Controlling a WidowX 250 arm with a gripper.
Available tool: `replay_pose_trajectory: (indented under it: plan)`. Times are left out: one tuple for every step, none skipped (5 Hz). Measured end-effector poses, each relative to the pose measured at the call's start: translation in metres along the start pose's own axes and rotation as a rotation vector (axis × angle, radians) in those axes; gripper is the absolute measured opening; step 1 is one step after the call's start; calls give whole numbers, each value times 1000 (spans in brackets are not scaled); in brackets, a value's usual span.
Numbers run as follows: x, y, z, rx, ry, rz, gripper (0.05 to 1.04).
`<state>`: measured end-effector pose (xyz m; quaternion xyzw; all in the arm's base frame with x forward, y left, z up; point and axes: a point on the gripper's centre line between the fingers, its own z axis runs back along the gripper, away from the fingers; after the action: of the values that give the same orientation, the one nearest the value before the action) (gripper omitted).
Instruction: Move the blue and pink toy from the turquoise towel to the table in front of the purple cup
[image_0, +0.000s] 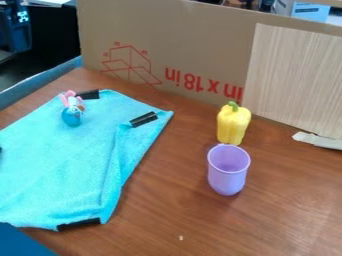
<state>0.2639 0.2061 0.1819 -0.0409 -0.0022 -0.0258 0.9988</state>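
On the brown counter (180, 210), a blue towel (60, 170) lies at the left, a purple cup (228, 180) stands mouth up just before a yellow pepper (232, 126), a small toy (72, 116) sits towards the towel's far end, cardboard (194, 40) rises behind, and I cannot tell the hand's state.

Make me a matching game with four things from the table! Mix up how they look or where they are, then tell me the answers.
Things:
1. pepper
2. cup
3. cloth
4. small toy

Clues:
A. light purple, with its open end up
B. sits on top of something turquoise
C. yellow, with a green stem
D. turquoise, with black strips on it

Right pairs: 1-C, 2-A, 3-D, 4-B
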Motion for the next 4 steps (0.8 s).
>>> replay_pose_trajectory:
  plan:
    - [4, 18, -4, -94, -149, 235, 1000]
    - [-1, 29, -24, -186, -282, 357, 1000]
    - [-2, 29, -38, -229, -433, 402, 999]
    - [7, 30, -43, -229, -492, 465, 999]
